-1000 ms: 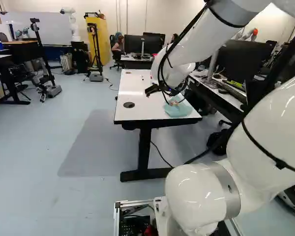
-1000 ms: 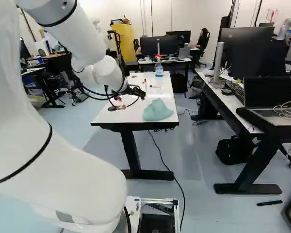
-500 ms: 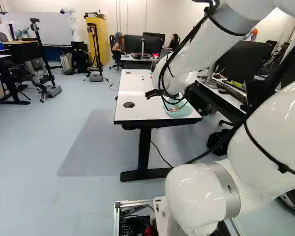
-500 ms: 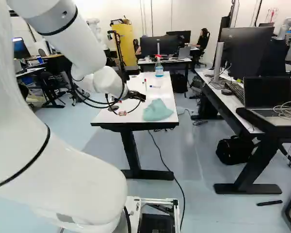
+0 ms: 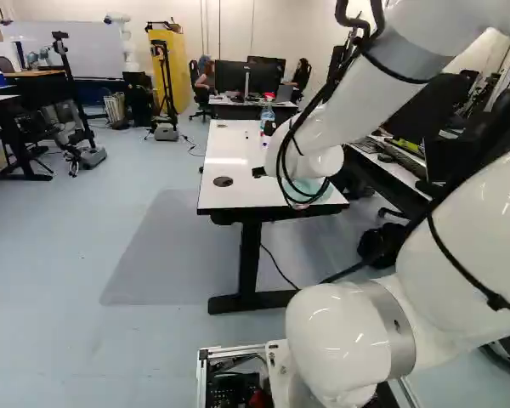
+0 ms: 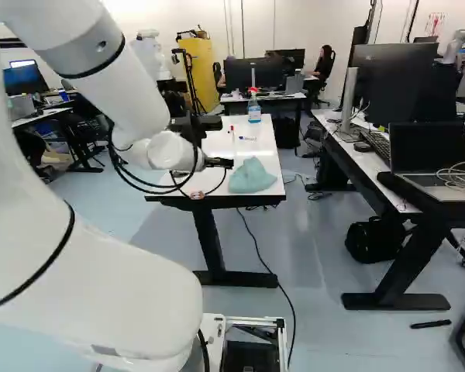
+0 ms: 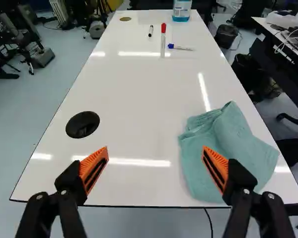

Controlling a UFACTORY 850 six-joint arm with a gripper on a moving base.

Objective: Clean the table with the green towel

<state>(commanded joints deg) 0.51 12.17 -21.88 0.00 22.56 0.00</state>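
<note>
1. Plainly, the green towel point(image 7: 223, 153) lay off to one side of the gripper point(image 7: 155, 153), not between its fingers; in the right base view it sat just right of the gripper, near the middle of the frame.
2. The fingers stood wide apart, their orange pads point(image 7: 92, 171) holding nothing. In the wrist view one finger overlapped the towel, while the other was on the side of the black cable grommet point(image 7: 83, 124).
3. Crumpled, the towel showed no sure long axis; a raised fold ran roughly away from the gripper. It rested by the near edge of the white tabletop point(image 7: 139, 104), close to the side facing the monitor desk point(image 6: 380, 167).
4. As for pose, the white arm point(image 6: 136, 85) sloped down from the upper left of the right base view, its wrist bent near the tabletop's near end, the gripper pointing ahead and down.
5. A sideways shift towards the towel, then a descent astride that fold, seemed the likely next need; closing in place would probably have missed it.
6. Farther along stood the spray bottle point(image 6: 254, 108), with the red-capped marker point(image 7: 163, 42) nearer.
</note>
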